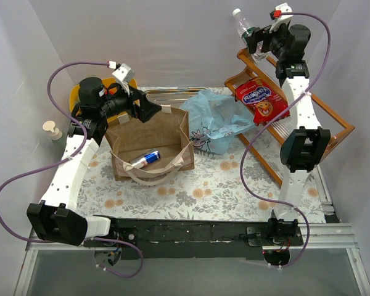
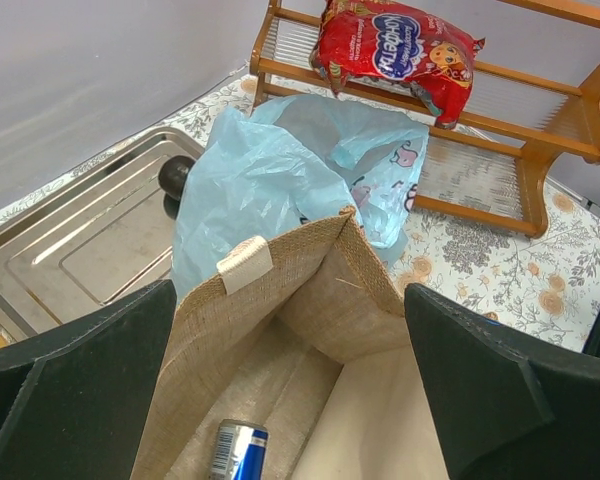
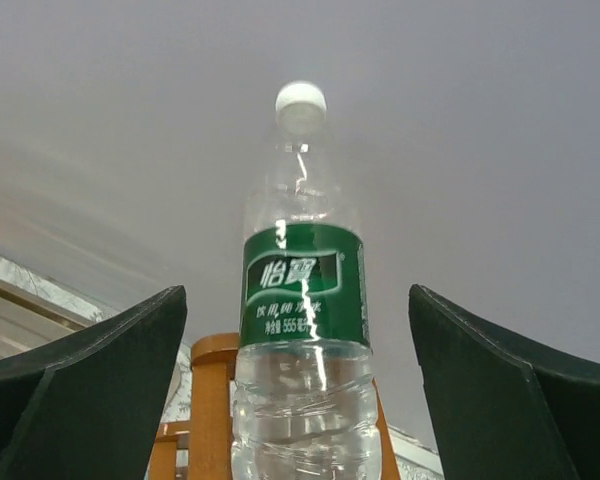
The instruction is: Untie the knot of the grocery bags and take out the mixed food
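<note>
The brown paper bag (image 1: pixel 149 140) stands open at the left centre with a blue-silver can (image 1: pixel 146 159) lying inside, also seen in the left wrist view (image 2: pixel 238 452). My left gripper (image 1: pixel 149 110) hovers open over the bag's far rim (image 2: pixel 310 290), holding nothing. The crinkly light blue plastic bag (image 1: pixel 216 117) lies slumped beside it (image 2: pixel 270 175). A red snack packet (image 1: pixel 263 100) rests on the wooden rack. My right gripper (image 1: pixel 254 42) is open, its fingers wide on either side of the clear green-labelled bottle (image 3: pixel 302 270), not touching it. The melon is out of view.
The wooden rack (image 1: pixel 320 123) fills the right back. A metal tray (image 2: pixel 80 250) lies behind the bags with a dark round item (image 2: pixel 175 178) on it. A yellow tub (image 1: pixel 76 98) and a pump soap bottle (image 1: pixel 51 131) stand at the far left.
</note>
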Controlling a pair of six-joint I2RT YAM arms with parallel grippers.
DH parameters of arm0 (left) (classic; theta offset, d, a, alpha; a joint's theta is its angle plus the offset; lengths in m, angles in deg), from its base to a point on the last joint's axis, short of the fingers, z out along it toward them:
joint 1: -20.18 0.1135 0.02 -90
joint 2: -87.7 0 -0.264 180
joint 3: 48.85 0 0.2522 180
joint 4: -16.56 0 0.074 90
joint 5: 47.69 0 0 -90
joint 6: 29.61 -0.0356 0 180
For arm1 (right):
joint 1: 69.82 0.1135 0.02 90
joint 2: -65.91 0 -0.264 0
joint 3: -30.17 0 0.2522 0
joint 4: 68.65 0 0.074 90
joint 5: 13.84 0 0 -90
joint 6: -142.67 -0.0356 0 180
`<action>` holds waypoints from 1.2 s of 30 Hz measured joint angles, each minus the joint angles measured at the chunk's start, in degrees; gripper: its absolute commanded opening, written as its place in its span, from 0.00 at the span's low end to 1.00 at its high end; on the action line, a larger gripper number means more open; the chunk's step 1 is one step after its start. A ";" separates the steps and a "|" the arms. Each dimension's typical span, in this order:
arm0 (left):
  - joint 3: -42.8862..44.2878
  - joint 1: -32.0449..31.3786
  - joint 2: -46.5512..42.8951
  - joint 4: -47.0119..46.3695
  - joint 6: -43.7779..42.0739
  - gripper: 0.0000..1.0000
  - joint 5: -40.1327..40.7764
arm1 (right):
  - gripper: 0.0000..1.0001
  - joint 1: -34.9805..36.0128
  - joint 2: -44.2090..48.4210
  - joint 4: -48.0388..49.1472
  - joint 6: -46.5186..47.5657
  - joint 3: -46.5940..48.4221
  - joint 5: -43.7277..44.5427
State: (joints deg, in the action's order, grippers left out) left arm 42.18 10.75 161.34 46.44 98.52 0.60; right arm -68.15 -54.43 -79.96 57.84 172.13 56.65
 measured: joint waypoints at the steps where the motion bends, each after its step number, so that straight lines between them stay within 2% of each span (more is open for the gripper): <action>1: 0.00 0.00 0.00 0.13 -0.02 0.98 0.00 | 0.98 -0.02 -0.74 -0.52 0.37 0.07 0.09; 4: 0.00 0.00 0.02 0.24 -0.04 0.98 0.00 | 0.96 -0.02 -2.80 -2.36 1.25 0.07 0.31; 7: 0.02 0.00 0.04 0.26 -0.09 0.98 0.00 | 0.89 -0.02 -4.11 -4.02 1.64 0.07 0.28; 8: 0.02 0.00 0.09 0.31 -0.09 0.98 0.00 | 0.79 0.00 -4.26 -4.35 1.77 0.07 0.28; 10: 0.02 0.00 0.13 0.35 -0.17 0.98 0.02 | 0.69 0.00 -4.31 -4.59 2.32 0.07 0.28; 11: 0.02 0.00 0.15 0.35 -0.17 0.98 0.02 | 0.60 0.00 -4.31 -4.44 2.62 0.07 0.24; 13: 0.02 0.00 0.20 0.33 0.02 0.98 0.17 | 0.51 0.00 -4.28 -4.13 3.30 0.07 -0.22; 14: 0.07 0.00 0.28 0.24 0.24 0.98 0.22 | 0.42 0.00 -4.26 -3.96 3.78 0.04 -0.44; 17: 0.76 0.00 1.18 -0.13 1.55 0.98 0.35 | 0.26 -0.02 -3.63 -3.93 5.46 -0.85 -2.16; 20: 3.06 0.00 3.56 -1.31 4.44 0.98 0.35 | 0.18 -0.04 -1.62 -3.78 6.75 -3.56 -3.41; 24: 7.02 0.00 7.50 -4.39 10.73 0.98 0.00 | 0.15 0.02 5.55 -1.16 7.08 -13.42 -5.57; 28: 11.47 -0.02 11.93 -9.77 20.00 0.98 -1.57 | 0.15 1.70 20.17 5.55 5.84 -32.37 -6.93; 32: 14.12 -0.24 15.15 -15.67 27.08 0.98 -2.99 | 0.12 8.98 33.38 10.12 4.85 -44.50 -6.56; 36: 16.63 -2.25 17.86 -20.28 30.99 0.98 -4.66 | 0.11 18.51 40.22 12.87 5.09 -47.56 -6.19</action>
State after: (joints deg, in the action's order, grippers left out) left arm 58.82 8.50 179.20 26.16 129.51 -4.06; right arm -49.64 -14.21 -67.08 62.93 124.57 50.47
